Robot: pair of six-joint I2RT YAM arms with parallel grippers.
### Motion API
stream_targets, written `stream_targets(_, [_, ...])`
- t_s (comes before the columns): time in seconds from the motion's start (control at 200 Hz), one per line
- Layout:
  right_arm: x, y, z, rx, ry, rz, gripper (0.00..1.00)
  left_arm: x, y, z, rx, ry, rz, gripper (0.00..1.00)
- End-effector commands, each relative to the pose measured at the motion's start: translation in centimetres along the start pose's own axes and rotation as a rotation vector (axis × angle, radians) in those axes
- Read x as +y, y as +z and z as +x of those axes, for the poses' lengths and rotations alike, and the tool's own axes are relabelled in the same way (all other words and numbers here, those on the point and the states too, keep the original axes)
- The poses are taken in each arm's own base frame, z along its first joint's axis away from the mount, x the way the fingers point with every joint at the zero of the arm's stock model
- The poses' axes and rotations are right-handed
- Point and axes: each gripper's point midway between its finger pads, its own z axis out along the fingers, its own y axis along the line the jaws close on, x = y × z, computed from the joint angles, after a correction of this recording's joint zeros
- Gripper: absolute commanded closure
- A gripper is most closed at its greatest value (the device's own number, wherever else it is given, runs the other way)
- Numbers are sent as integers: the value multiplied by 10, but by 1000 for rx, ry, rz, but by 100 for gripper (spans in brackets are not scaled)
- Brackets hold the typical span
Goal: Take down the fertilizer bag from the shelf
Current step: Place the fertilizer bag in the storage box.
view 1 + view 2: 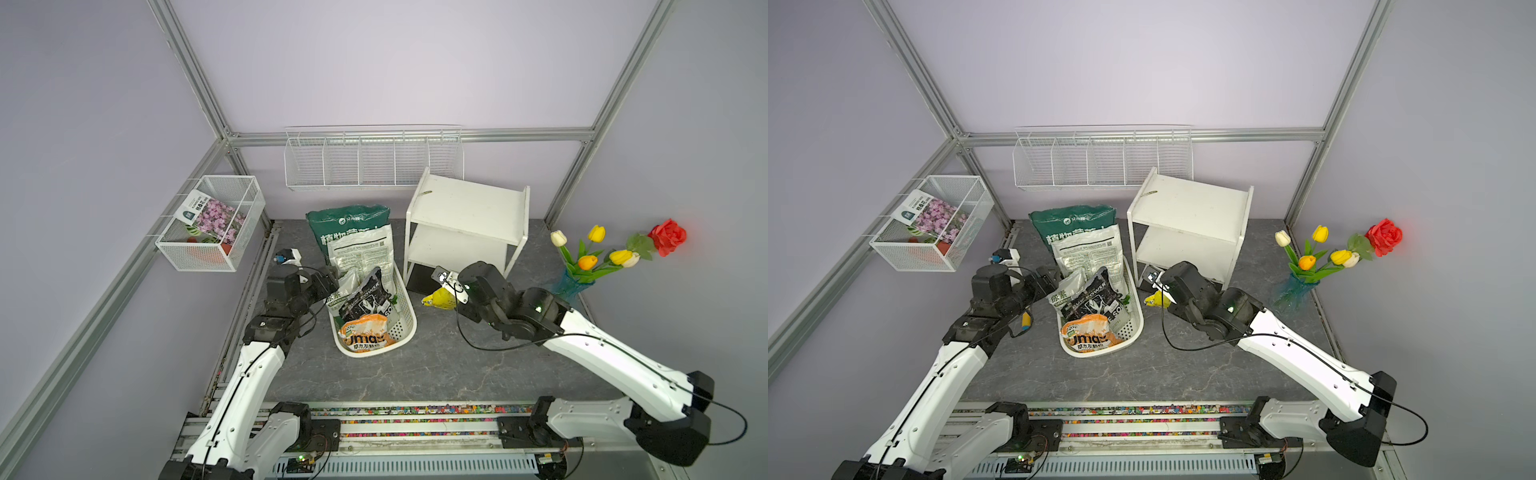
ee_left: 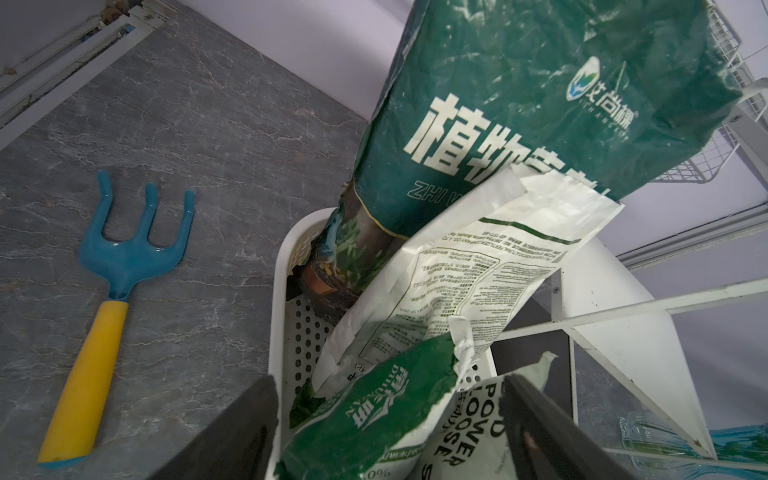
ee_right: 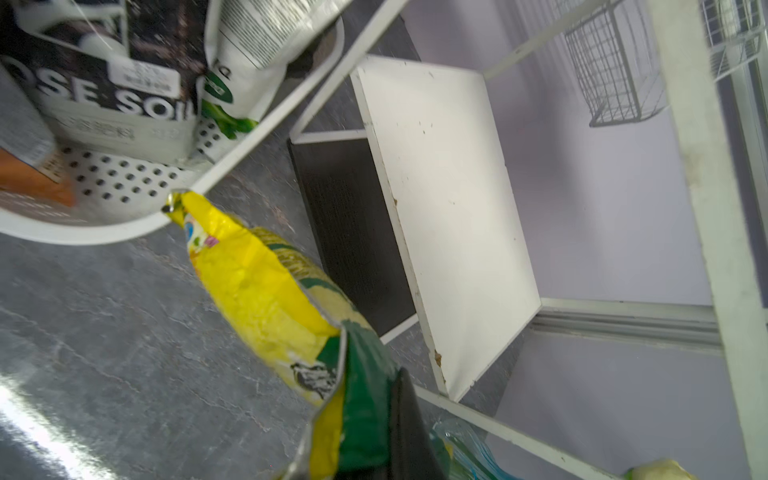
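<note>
The fertilizer bag (image 1: 436,300) (image 1: 1155,299) is a small yellow and green pouch. It is off the shelf (image 1: 465,199) (image 1: 1187,203), high over the grey floor between the shelf's front and the white basket (image 1: 409,328). My right gripper (image 3: 374,436) is shut on the bag's (image 3: 266,286) green end, and the yellow end points at the basket rim (image 3: 104,232). Both white boards of the shelf (image 3: 449,208) are bare. My left gripper (image 2: 386,415) is open over the bags in the basket (image 2: 282,257), holding nothing.
A tall green bag (image 1: 349,224) and several smaller bags stand in the basket. A blue and yellow hand rake (image 2: 124,257) lies left of it. A vase of flowers (image 1: 573,282) stands right of the shelf. A wire divided basket (image 1: 374,162) and mesh box (image 1: 212,224) hang on the walls.
</note>
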Motion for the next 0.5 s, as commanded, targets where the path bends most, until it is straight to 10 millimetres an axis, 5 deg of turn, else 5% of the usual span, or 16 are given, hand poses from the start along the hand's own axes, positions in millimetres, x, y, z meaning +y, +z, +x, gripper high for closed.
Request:
stream_targets(0.0, [3, -20, -37, -156, 36, -74, 100, 4, -3, -2, -23, 10, -10, 12])
stream_targets(0.14, [25, -25, -60, -232, -11, -154, 100, 4, -4, -3, -24, 13, -12, 13])
stream_targets(0.495, [40, -9, -94, -305, -15, -160, 100, 4, -4, -3, -26, 20, -15, 13])
